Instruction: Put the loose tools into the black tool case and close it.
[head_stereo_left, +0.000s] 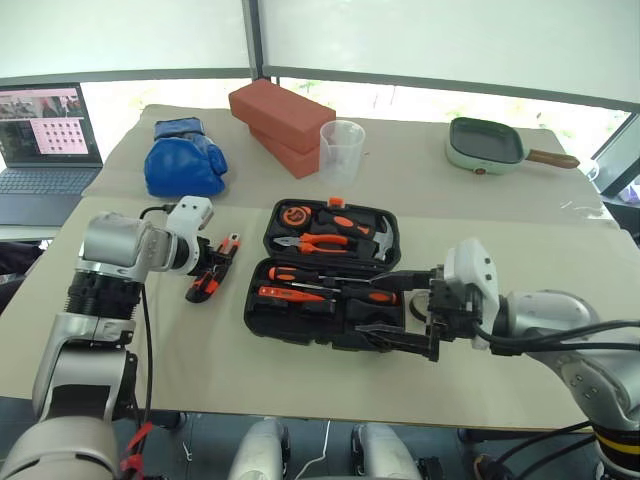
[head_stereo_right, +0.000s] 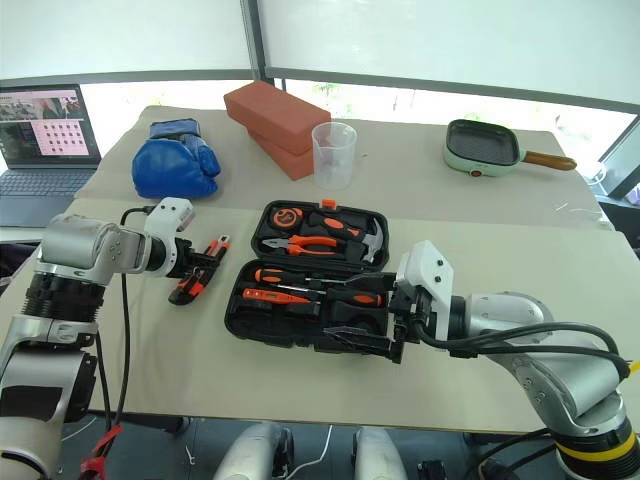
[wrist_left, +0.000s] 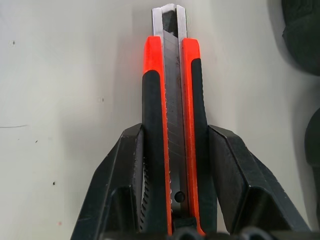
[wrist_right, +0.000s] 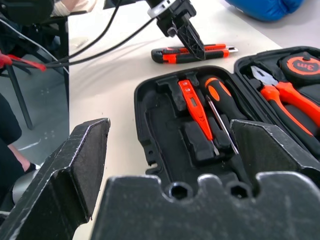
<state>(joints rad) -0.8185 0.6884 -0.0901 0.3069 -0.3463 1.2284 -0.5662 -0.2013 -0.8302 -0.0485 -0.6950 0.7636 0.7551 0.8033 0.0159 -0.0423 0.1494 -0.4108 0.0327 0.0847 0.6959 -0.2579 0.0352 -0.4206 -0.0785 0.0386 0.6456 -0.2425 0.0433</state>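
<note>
Left tool (wrist_left: 172, 165): clenched on utility knife (head_stereo_left: 212, 268), long axis aligned along fingers | knife lay on surface (head_stereo_left: 200, 370), just left of open black tool case (head_stereo_left: 325, 275) | right tool (head_stereo_left: 400, 312): released, held over case's near right corner | counted: one knife, one case, two tools.

Silver-grey arms, black cables, each black pincer (head_stereo_left: 212, 268) two-fingered.

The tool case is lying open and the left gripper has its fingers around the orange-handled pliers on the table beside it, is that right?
Not quite. The left gripper has its fingers around the utility knife, as the left wrist view shows. The pliers sit inside the open tool case.
</note>
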